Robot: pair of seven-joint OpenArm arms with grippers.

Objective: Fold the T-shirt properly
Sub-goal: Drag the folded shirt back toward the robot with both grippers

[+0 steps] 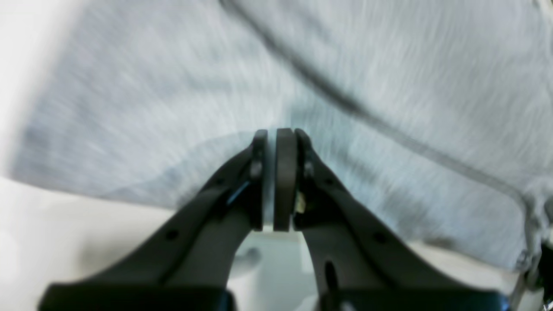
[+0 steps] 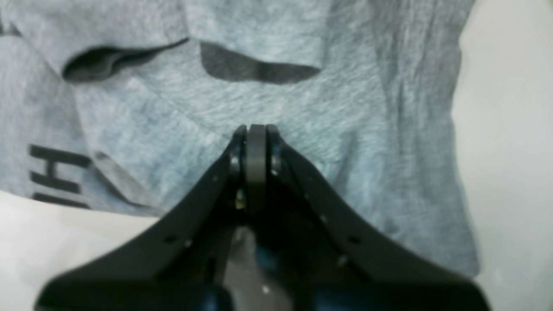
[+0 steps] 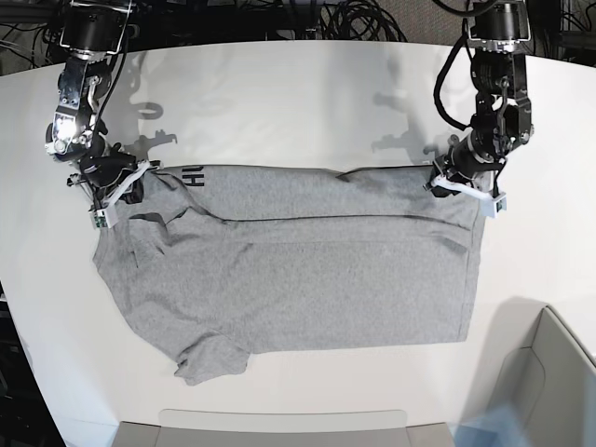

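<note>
The heather-grey T-shirt (image 3: 298, 270) lies spread on the white table (image 3: 279, 102), its far strip folded toward me. Black lettering (image 3: 193, 176) shows on the folded strip near the left end. My left gripper (image 3: 445, 183) sits at the fold's right end. In its wrist view the left gripper (image 1: 276, 131) has its jaws almost together, a thin pale strip of T-shirt (image 1: 151, 86) cloth pinched between the pads. My right gripper (image 3: 116, 186) is at the fold's left end. Seen close, the right gripper (image 2: 255, 127) is shut over the T-shirt (image 2: 268, 103) with no cloth visible between the pads.
A pale bin (image 3: 549, 372) stands at the near right corner, and a flat grey tray edge (image 3: 279, 428) runs along the near side. Cables (image 3: 354, 19) hang behind the far table edge. Bare white table surrounds the shirt.
</note>
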